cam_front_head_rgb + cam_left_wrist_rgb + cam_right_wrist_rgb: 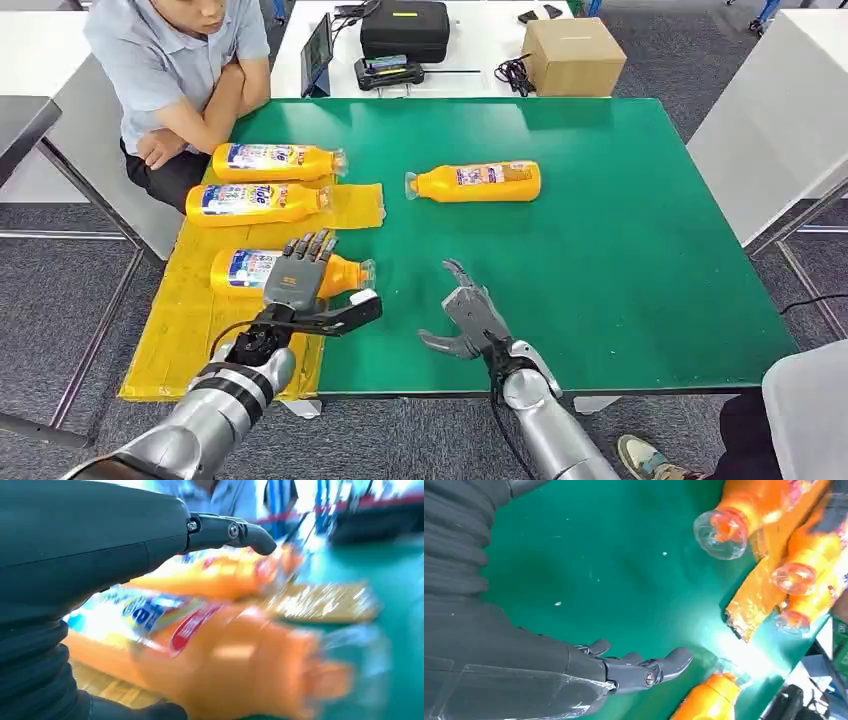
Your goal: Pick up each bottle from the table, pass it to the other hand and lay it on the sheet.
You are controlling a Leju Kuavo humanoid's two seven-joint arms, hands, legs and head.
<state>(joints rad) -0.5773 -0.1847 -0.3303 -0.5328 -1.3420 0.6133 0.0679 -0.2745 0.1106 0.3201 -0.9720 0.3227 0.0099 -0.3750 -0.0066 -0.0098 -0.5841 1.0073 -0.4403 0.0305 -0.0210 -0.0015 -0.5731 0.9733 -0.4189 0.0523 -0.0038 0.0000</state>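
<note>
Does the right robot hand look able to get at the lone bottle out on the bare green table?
Probably yes. The right robot hand is open above bare green table, and nothing lies between it and the lone bottle ahead.

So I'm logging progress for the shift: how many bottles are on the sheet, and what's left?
Three orange plastic bottles lie on the yellow sheet: two further back and a nearer one, which the left hand hovers above with fingers spread. The right hand is open and holds nothing. One orange bottle is left on the green table.
</note>
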